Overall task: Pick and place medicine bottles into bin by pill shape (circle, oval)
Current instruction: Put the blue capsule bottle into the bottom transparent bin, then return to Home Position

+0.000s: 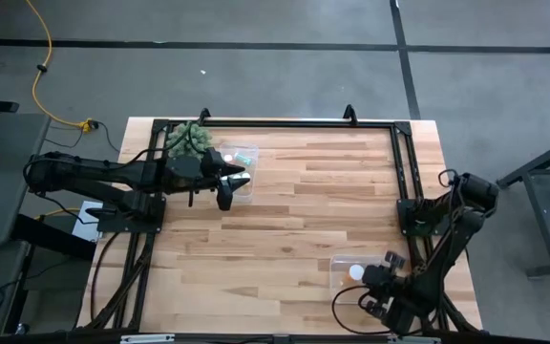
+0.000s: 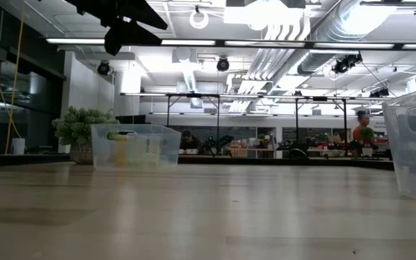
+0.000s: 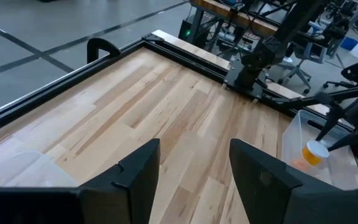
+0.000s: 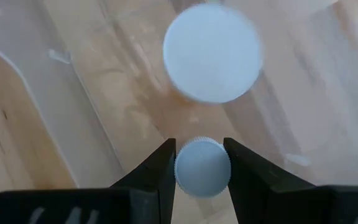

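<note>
Right gripper is over the clear plastic bin at the table's near right, clenched on a small bottle with a ribbed white cap, both fingers touching the cap's sides. A second bottle with a wide white cap already sits in that bin, straight ahead of the held one.

Left gripper hangs high by the far-left clear bin, jaws apart, grasping nothing. Green spiky plant sits just beside that bin.

Risks, as a judgement: the grip is on the cap only, so the bottle could tilt or slip; dropped where it is, it may hit the bottle below and bounce or tip it. The bin wall is near the right arm, so a sideways move could nudge the bin.

Mid table is bare wood with plenty of room; black frame rails edge the far and right sides.
</note>
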Controlling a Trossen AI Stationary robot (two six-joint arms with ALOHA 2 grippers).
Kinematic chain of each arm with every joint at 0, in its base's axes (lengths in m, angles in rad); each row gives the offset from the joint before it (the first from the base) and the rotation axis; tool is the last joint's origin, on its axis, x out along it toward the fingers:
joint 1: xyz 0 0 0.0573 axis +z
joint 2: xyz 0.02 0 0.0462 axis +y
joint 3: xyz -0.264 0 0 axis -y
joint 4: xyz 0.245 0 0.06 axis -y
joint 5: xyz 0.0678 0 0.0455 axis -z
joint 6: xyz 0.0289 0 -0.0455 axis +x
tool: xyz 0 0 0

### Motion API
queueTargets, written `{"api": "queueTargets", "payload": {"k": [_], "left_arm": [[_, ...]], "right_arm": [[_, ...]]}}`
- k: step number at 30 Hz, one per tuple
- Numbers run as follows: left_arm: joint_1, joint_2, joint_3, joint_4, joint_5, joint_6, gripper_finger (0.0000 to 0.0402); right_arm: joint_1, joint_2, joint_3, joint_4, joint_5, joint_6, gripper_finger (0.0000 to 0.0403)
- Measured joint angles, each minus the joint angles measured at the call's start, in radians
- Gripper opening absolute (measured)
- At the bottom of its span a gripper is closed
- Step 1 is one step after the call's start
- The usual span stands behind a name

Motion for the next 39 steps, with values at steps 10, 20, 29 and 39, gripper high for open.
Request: {"api": "queueTargets", "payload": {"k": [10, 20, 29, 39], "left_arm": [[-0.001, 0.0, 0.0, 0.0, 0.002, -0.001, 0.0184], [-0.001, 0.0, 0.0, 0.0, 0.002, 0.0, 0.0184], [-0.001, 0.0, 0.0, 0.0, 0.003, 0.002, 0.0184], [-0.002, -0.055, 0.002, 0.105, 0.162, 0.002, 0.0184]], "right_arm": [[-0.007, -0.007, -0.035, 0.051, -0.015, 0.026, 0.0105], [-0.027, -0.062, -0.037, 0.052, -0.031, 0.027, 0.0174], [-0.036, -0.256, -0.037, 0.032, -0.032, -0.002, 0.0226], [-0.335, -0.538, -0.037, 0.121, 0.18, -0.367, 0.0214]]}}
